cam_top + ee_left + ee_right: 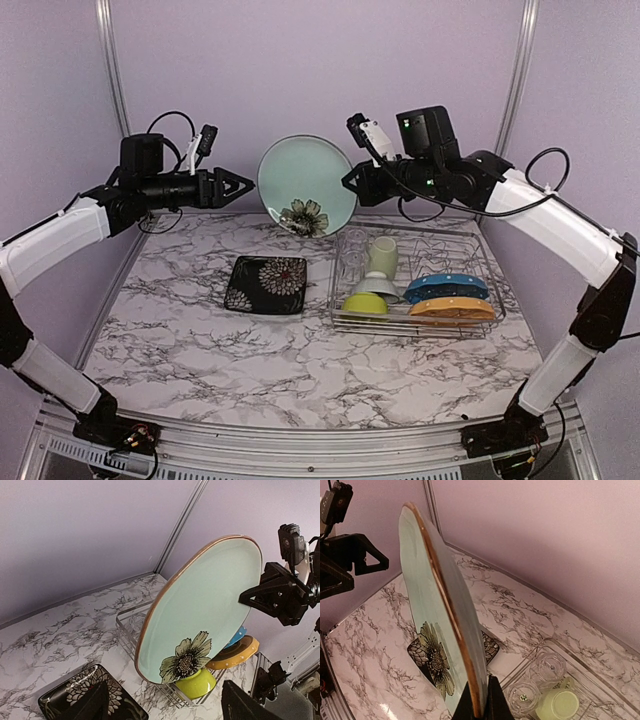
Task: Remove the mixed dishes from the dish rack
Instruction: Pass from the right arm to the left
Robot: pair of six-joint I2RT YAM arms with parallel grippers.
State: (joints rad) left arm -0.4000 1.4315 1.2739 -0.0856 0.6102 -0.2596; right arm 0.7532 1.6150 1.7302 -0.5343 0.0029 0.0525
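The right gripper (348, 181) pinches one rim of the upright pale aqua flowered plate (305, 180), which hangs between both tools, while the left gripper (245, 186) gapes wide just short of its opposite rim.

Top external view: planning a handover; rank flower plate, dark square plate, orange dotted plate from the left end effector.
1. flower plate, just right of left end effector.
2. dark square plate, on table.
3. orange dotted plate, in rack.
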